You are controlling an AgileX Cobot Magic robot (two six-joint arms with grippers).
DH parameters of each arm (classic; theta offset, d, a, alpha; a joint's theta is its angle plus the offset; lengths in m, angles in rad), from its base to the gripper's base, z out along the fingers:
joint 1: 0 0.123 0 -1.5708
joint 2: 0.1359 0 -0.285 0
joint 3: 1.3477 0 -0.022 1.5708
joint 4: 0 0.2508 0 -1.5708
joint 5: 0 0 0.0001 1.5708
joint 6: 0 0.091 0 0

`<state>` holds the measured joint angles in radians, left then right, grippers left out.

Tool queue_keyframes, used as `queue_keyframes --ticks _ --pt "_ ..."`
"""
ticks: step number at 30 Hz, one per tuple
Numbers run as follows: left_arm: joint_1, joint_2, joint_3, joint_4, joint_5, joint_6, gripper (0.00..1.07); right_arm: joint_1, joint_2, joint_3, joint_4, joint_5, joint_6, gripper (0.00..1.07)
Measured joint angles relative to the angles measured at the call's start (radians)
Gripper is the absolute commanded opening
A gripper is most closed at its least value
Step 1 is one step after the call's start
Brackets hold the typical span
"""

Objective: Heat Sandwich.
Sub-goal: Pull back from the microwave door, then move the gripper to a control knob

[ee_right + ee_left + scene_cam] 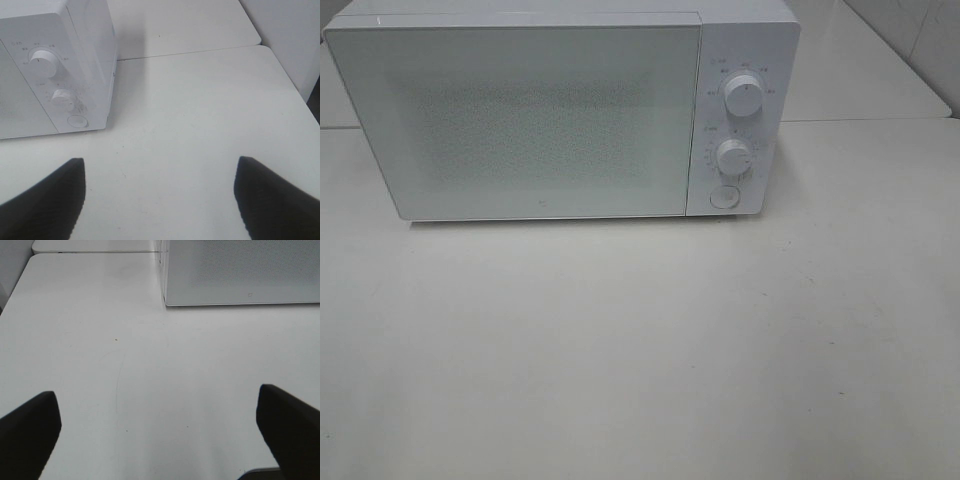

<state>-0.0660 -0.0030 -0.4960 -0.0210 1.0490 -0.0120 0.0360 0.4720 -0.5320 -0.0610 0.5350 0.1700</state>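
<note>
A white microwave (560, 110) stands at the back of the table with its door (520, 120) shut. It has two knobs (744, 97) and a round button (724, 196) on its right panel. The sandwich is out of view in every frame. My left gripper (160, 435) is open and empty over bare table, in front of the microwave's left corner (240, 275). My right gripper (160, 195) is open and empty over bare table, to the right front of the microwave's control panel (60, 85). Neither gripper shows in the exterior high view.
The white table (640, 350) spreads in front of the microwave. A seam to a second table runs behind it (190, 50). A white wall or panel stands at the far right (290, 35).
</note>
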Motion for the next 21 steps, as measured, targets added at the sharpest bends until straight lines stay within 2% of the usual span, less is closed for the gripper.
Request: queue_keyframes --ticks 15,17,21 --pt "0.000 0.000 0.000 0.000 0.000 0.000 1.02 0.000 0.314 0.002 0.003 -0.351 0.002 0.77" --pt "0.000 0.000 0.000 0.000 0.000 0.000 1.02 0.000 0.377 0.031 -0.002 -0.480 0.007 0.77" --pt "0.000 0.000 0.000 0.000 0.000 0.000 1.02 0.000 0.429 0.069 -0.002 -0.605 0.008 0.77"
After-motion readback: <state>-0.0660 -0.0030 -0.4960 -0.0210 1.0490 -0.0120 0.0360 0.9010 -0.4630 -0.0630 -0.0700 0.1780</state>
